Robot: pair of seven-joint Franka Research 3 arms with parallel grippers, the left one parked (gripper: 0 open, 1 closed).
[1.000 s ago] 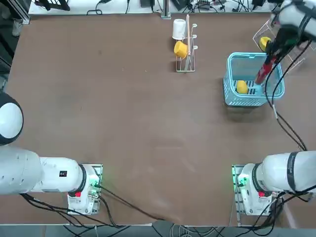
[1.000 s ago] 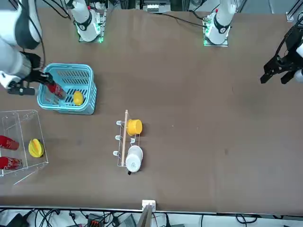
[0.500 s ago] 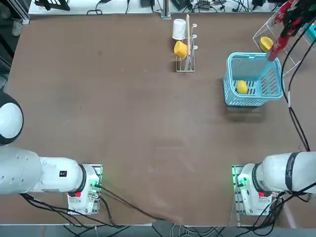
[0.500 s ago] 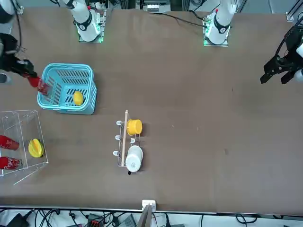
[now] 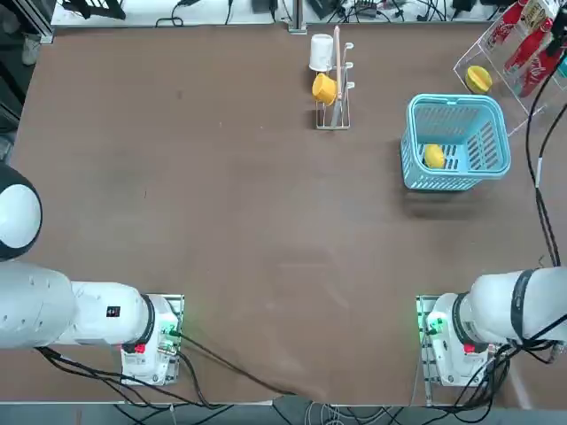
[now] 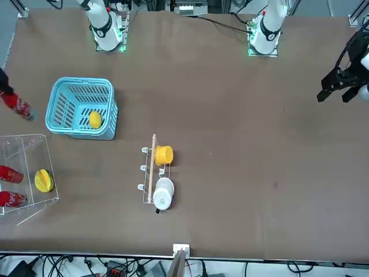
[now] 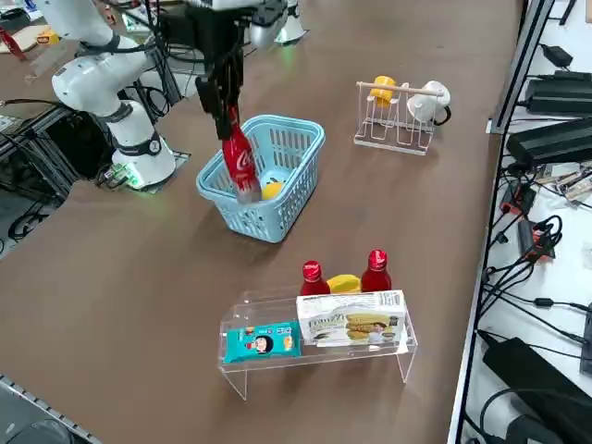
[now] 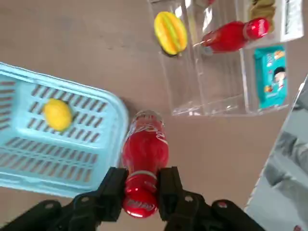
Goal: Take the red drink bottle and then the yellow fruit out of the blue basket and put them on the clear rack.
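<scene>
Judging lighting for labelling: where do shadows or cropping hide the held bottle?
Front view: red drink bottle at the frame edge, its holder mostly cropped. Right side view: it overlaps the blue basket. Right wrist view: right gripper shut on it, unshadowed.

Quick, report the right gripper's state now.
Right gripper: fingers shut on the red drink bottle at its neck, carrying it in the air just outside the blue basket, toward the clear rack.

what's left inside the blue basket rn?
Only the yellow fruit lies on the floor of the blue basket. The red drink bottle is out, held by the right gripper above the table. No corner looks hidden from overhead.
</scene>
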